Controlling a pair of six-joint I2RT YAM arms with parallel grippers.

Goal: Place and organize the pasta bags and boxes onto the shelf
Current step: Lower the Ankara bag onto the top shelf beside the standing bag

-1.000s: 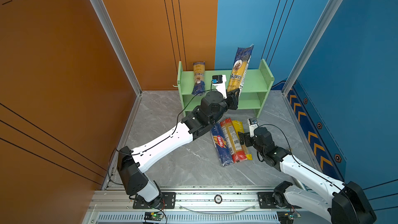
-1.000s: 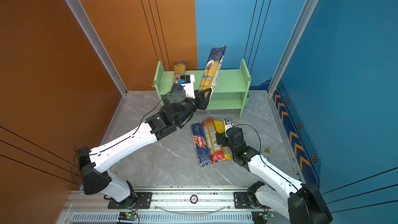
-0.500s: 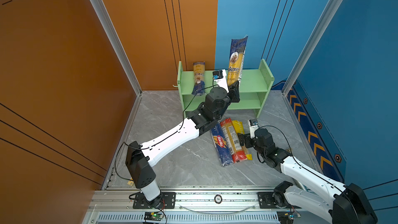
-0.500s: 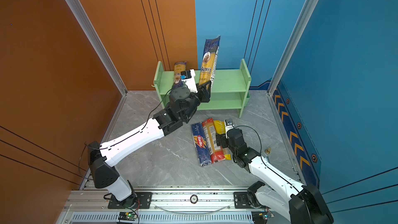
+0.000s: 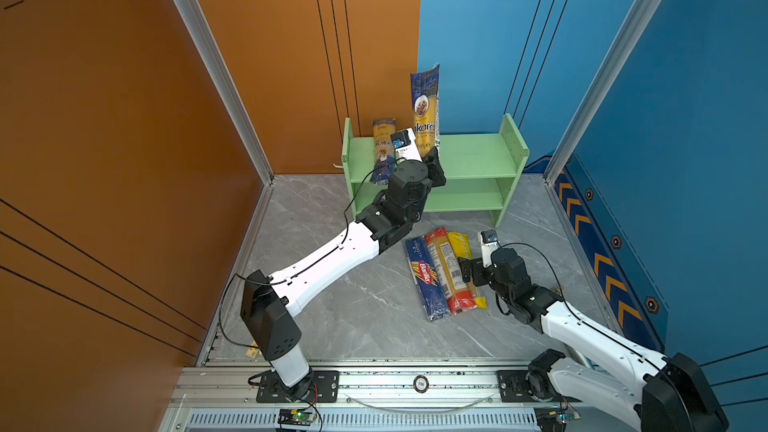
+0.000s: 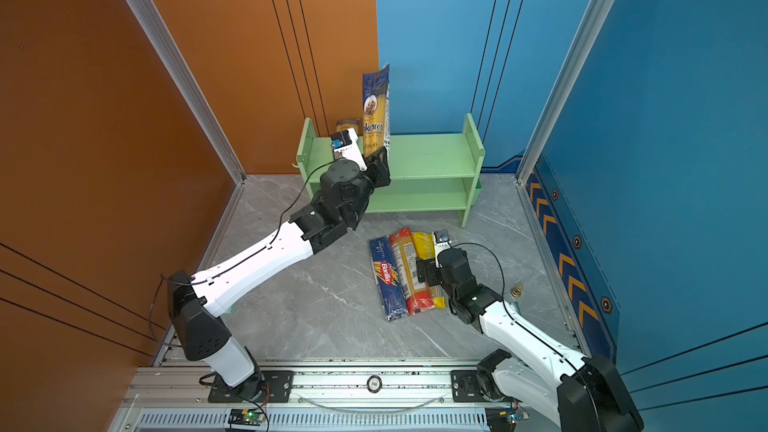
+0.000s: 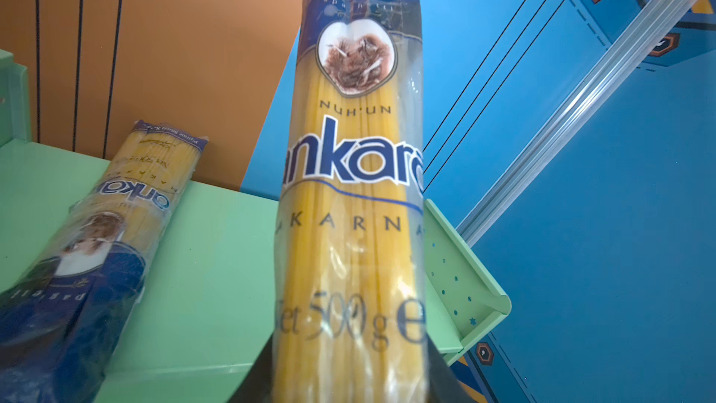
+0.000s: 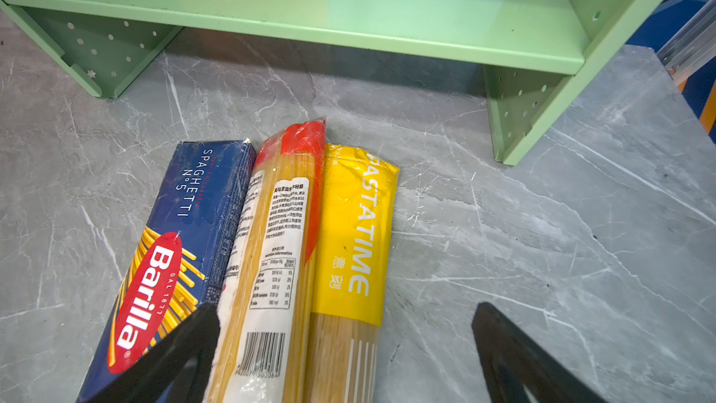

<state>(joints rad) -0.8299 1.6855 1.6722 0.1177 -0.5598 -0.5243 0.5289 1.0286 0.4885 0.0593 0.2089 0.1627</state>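
My left gripper point(image 5: 432, 160) point(image 6: 379, 164) point(image 7: 350, 381) is shut on the lower end of a navy-and-yellow pasta bag point(image 5: 424, 114) point(image 6: 376, 110) point(image 7: 352, 188), held upright over the top tier of the green shelf point(image 5: 478, 151) point(image 6: 432, 155) point(image 7: 213, 265). A matching bag point(image 5: 383, 147) point(image 7: 97, 246) leans at the shelf's left end. On the floor lie a navy Barilla box point(image 5: 426, 280) point(image 8: 174, 246), a red-ended bag point(image 5: 449, 272) point(image 8: 271, 246) and a yellow-ended bag point(image 5: 461, 247) point(image 8: 356, 234). My right gripper point(image 5: 467, 272) point(image 6: 424, 272) point(image 8: 345, 308) is open, low over the two bags.
The shelf stands against the back wall, its lower tier point(image 8: 348, 1) bare. Orange wall to the left, blue wall to the right. A small brass object point(image 6: 516, 290) lies on the grey floor by the right arm. A metal rail point(image 5: 419, 384) runs along the front.
The left gripper has carried its bag back and leftward over the top tier, straightening it from a rightward tilt to nearly upright. The right arm has barely moved.
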